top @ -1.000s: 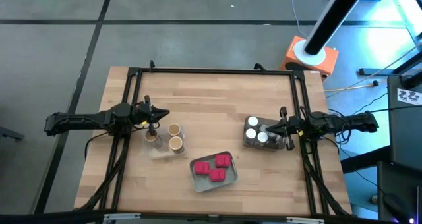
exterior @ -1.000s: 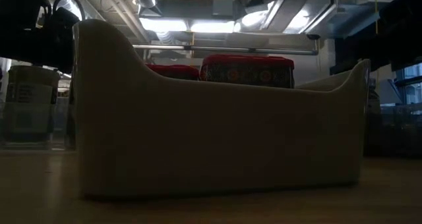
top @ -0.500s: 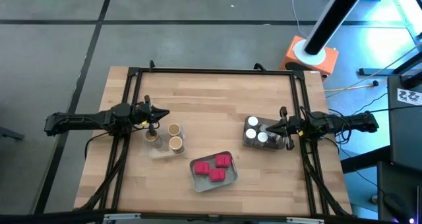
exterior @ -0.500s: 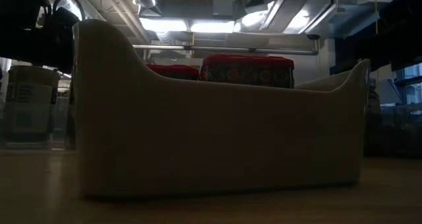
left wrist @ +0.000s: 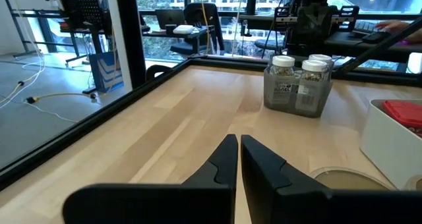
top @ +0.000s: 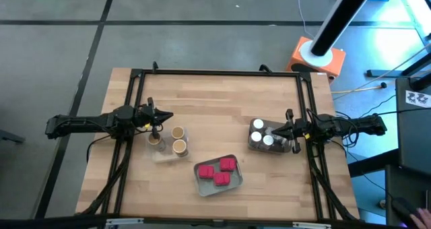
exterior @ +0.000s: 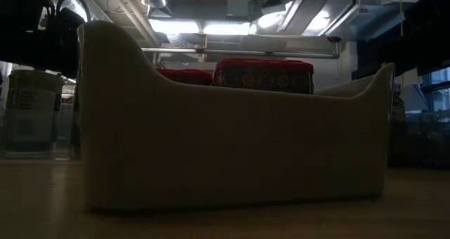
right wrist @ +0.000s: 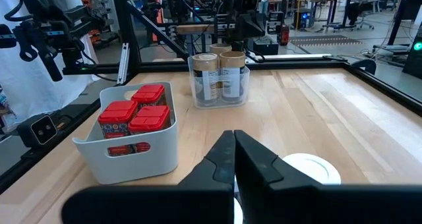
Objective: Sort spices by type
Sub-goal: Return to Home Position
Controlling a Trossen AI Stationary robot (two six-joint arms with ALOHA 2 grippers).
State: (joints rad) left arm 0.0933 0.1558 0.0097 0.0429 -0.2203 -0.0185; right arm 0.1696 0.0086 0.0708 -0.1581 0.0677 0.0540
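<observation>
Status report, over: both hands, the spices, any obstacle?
Left hand shut, empty; right hand shut, empty. Cork cylinders, white-lid jars, red tins: each kind grouped separately. No obstacle seen.

Nine spice containers are shown in three groups of three, each group of one kind. Three red tins (top: 221,180), squarish with rounded corners and patterned sides, are laid flat, lids up, close together inside a white bin (top: 202,186). Three cork-coloured cylinders (top: 178,132) are stood upright and bunched together in a clear tray (top: 165,155), to the left of the white bin and a little farther back. Three clear jars (top: 258,124) with white lids are stood upright, touching or nearly so, in a dark bin (top: 252,146), to the right of the white bin and also farther back.
</observation>
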